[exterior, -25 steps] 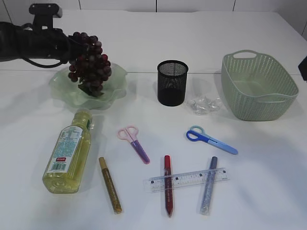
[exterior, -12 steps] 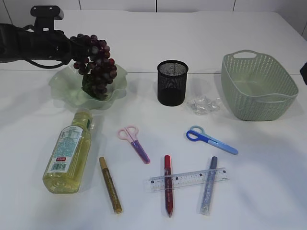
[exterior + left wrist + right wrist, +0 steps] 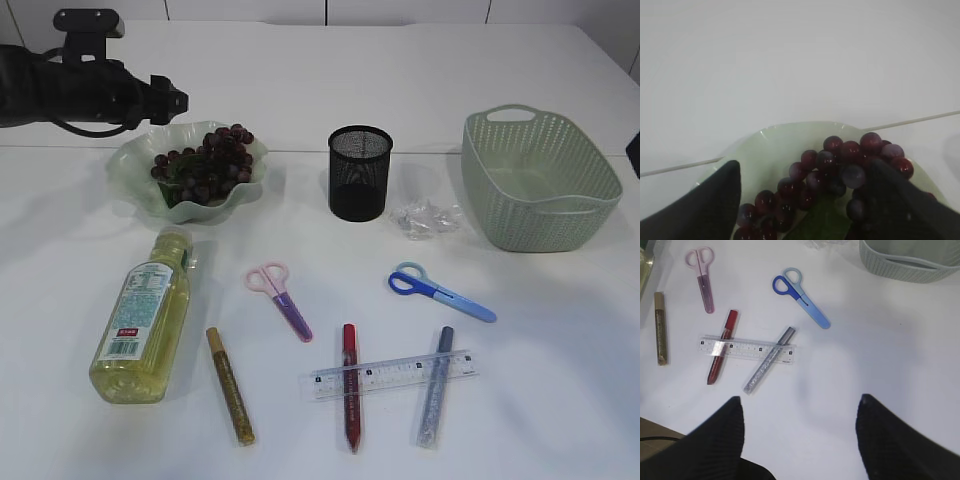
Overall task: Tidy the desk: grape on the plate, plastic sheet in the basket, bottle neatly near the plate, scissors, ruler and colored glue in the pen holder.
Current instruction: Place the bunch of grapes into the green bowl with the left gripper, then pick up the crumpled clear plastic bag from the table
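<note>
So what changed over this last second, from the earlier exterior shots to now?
The grapes went from hanging in the left tool above the plate to lying on it. The left tool let go and now sits open, pulled back above the plate's far rim. The bottle, both scissors, the three glue sticks, ruler, pen holder, plastic sheet and basket did not move.

Print on the bottle label [image 3: 141, 310] is illegible.
</note>
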Tool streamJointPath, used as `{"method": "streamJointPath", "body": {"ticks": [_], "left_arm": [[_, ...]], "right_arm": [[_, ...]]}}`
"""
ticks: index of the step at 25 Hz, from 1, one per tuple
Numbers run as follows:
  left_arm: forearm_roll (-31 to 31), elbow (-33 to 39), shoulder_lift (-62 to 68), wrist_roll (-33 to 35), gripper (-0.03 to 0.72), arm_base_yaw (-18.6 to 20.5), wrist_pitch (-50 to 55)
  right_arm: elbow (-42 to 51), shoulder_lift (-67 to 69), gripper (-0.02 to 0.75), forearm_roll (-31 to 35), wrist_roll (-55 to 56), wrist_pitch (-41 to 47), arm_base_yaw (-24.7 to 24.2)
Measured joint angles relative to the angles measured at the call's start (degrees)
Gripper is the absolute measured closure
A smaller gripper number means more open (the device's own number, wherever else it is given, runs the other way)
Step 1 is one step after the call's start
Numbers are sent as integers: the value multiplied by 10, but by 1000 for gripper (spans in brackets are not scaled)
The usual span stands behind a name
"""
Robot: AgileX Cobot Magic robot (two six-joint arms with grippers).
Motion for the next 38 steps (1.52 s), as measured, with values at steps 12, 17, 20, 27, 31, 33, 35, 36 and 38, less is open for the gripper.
{"method": "streamJointPath", "body": {"ticks": [12, 17, 20, 27, 31, 33, 35, 36, 38], "left_arm": [[389, 0, -57, -366, 155, 0, 109], [718, 0, -110, -655, 169, -1, 216], [842, 0, -151, -768, 205, -1, 270], [912, 0, -246, -874, 221, -1, 353], [919, 26, -282, -909, 222, -1, 368], [926, 56, -303, -923, 223, -1, 373], [932, 91, -326, -938, 228, -1, 375], [934, 112, -341, -945, 230, -1, 376], [935, 151, -371, -958, 232, -1, 376]], "right_arm": [[0, 0, 195, 0, 1, 0, 0], [0, 0, 195, 4, 1, 0, 0], [0, 0, 195, 12, 1, 0, 0], [0, 0, 195, 18, 1, 0, 0], [0, 0, 195, 19, 1, 0, 0], [0, 0, 195, 19, 1, 0, 0], [0, 0, 195, 19, 1, 0, 0], [0, 0, 195, 19, 1, 0, 0], [0, 0, 195, 19, 1, -1, 0]]}}
